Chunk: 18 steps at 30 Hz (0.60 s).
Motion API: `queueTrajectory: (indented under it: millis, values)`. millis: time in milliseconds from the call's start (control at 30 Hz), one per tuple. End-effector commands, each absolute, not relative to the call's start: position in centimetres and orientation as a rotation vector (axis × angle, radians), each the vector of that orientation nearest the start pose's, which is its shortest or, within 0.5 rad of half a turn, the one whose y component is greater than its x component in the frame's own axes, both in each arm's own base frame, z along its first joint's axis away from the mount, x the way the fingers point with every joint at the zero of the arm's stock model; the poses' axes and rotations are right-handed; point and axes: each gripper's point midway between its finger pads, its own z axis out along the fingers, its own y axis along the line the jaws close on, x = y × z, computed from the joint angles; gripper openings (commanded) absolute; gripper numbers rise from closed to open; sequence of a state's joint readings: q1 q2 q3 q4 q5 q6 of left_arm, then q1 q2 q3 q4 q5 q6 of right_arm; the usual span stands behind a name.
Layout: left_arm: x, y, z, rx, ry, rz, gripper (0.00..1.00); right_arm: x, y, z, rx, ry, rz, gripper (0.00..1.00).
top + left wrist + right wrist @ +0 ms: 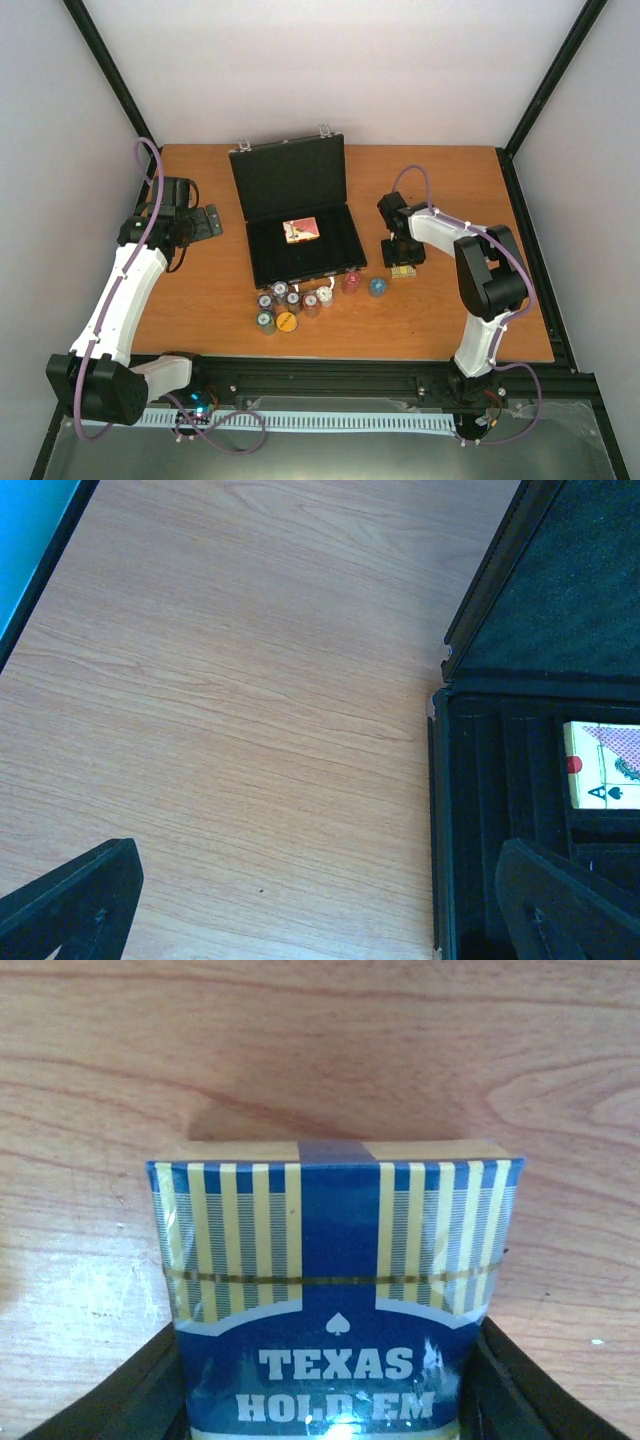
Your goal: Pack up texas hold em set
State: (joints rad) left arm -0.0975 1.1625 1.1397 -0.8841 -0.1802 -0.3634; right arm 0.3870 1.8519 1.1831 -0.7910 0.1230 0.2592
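Desk carries the whole set. The case lies open near the desk's middle, with its lid tipped back on the far side. We judge packing to be at an early stage. One deck, face showing an ace of spades and a red pattern, already sits in the case tray. Everything else is outside the case. The chip stacks stand in a loose cluster just in front of the case's near edge, with a pink and a blue stack trailing off to the case's right front corner. The left fingers are spread apart and empty, hovering just off the case's left edge. The right fingers are clamped on the second deck, a blue and gold striped box marked TEXAS HOLD'EM, just right of the case. Left to do, in our judgement: second deck in, all chips in, lid down, latches shut. We cannot tell whether the second deck is clear of the desk, as its bottom is cut off in the right wrist view. The tray's slots read as plain black. The chip count is too small to fix.
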Motion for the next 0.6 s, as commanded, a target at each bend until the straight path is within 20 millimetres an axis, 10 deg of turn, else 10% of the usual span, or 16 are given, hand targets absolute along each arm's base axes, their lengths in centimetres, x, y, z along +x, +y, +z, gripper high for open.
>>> queueTrajectory:
  millis: [0, 300, 567]
  values:
    - [31.4, 0.2, 22.8, -0.406, 2.404, 0.029, 1.00, 35.2, 11.1, 5.3, -0.082, 2.913, -0.126, 0.34]
    - [31.3, -0.2, 22.7, -0.400, 2.407, 0.001, 1.00, 41.8, 17.0, 15.9, 0.265, 2.644, 0.329, 0.18]
    - [30.9, -0.4, 22.8, -0.383, 2.405, -0.018, 1.00, 42.3, 26.1, 19.6, 0.429, 2.548, 0.722, 0.19]
